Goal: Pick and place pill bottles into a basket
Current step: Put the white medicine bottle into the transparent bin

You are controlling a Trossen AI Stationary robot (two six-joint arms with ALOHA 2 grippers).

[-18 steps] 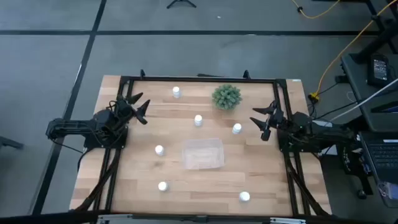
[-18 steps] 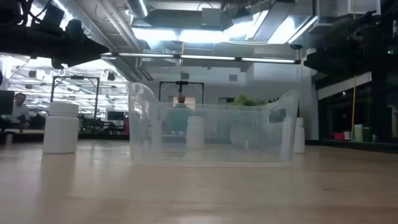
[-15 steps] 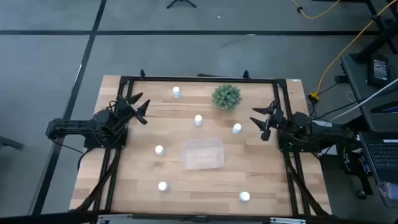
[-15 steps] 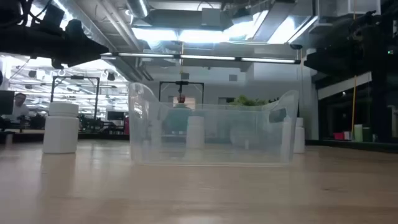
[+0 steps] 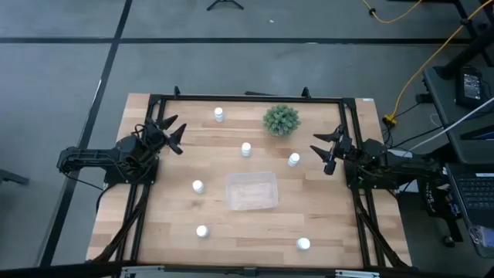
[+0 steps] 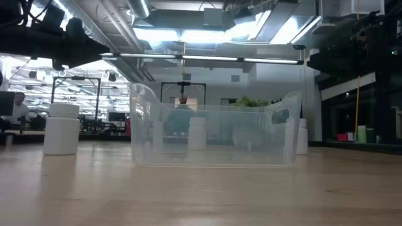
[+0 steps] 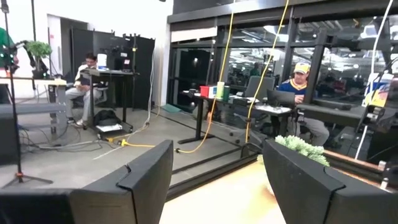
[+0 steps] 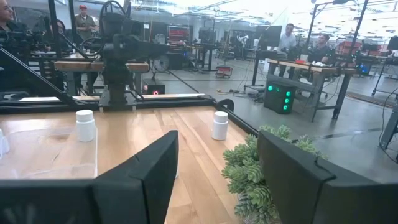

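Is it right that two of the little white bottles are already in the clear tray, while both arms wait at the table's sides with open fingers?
Not quite: the clear tray is empty. The high view shows all six white bottles standing on the wooden table around it. The rest holds: the left gripper and right gripper wait at the sides, fingers open.

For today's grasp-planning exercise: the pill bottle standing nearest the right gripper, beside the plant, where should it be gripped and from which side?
Grip the pill bottle across its round body just below the cap, coming straight down from above. It stands upright with bare wood all around it, and the green plant stands apart from it, so a top-down approach by the open right gripper looks clear. The left gripper waits at its own side.
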